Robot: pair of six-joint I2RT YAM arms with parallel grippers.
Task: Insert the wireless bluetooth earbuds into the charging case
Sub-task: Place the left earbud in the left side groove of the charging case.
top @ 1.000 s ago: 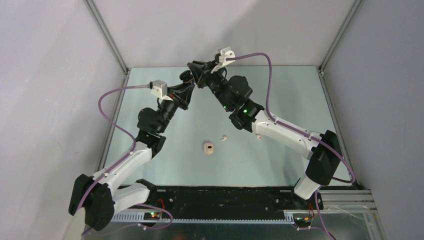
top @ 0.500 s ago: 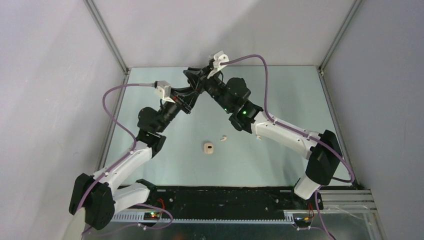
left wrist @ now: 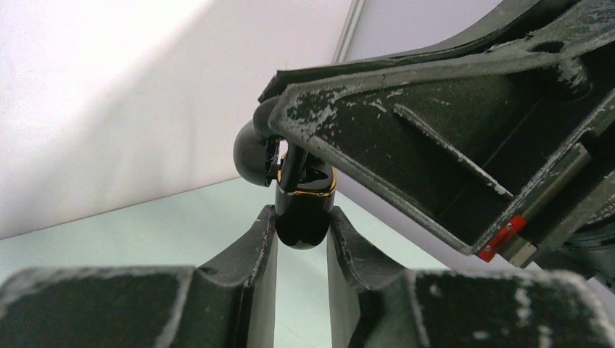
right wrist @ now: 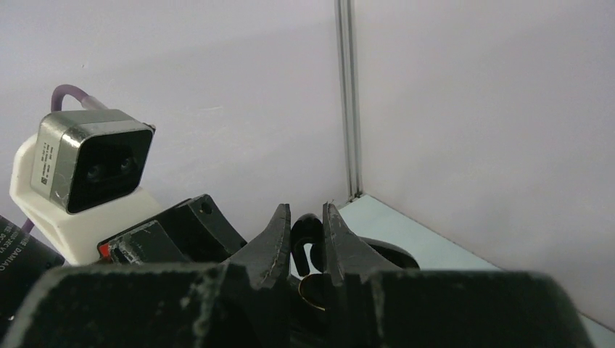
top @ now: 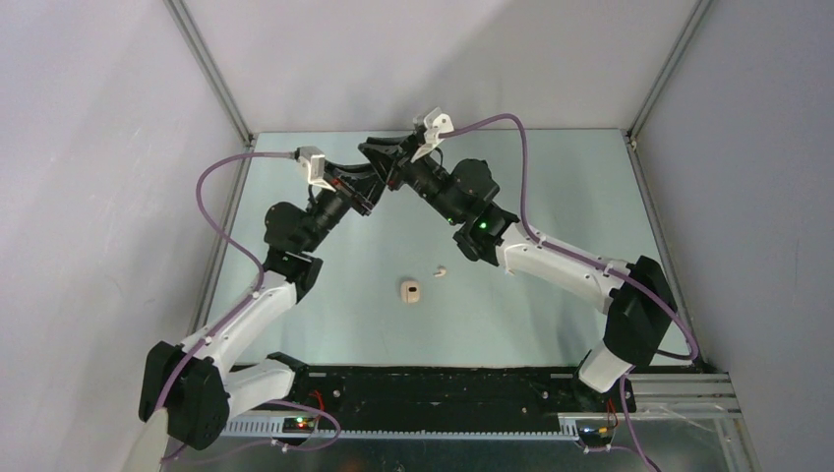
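Above the far middle of the table (top: pixel 551 187), a black case (left wrist: pixel 304 206) is held aloft in the left gripper (left wrist: pixel 301 221). Its jaws are pressed onto the case's two sides, and the lid (left wrist: pixel 252 154) is seen swung back to the left in the wrist view. The case is met from above by the right gripper (right wrist: pixel 307 216), pinched on a black earbud (right wrist: pixel 306 239) — a small dark loop between the fingertips, right over the gold rim (right wrist: pixel 313 288) of the open case. Whether the bud is already touching its socket cannot be told, as the contact is hidden by the fingers. The step in hand is judged to be the seating of this bud, and it is best done slowly. The bud should be lined up with its well and eased straight down, while the case is gripped firmly and level so that it is not twisted out of the left jaws. The pinch should be released only once the bud is seen to sit flush — let go too soon at this height, it could be dropped to the table. Nearer the bases, a cream case (top: pixel 411 291) and a cream earbud (top: pixel 441 269) lie near each other on the table, not yet dealt with.
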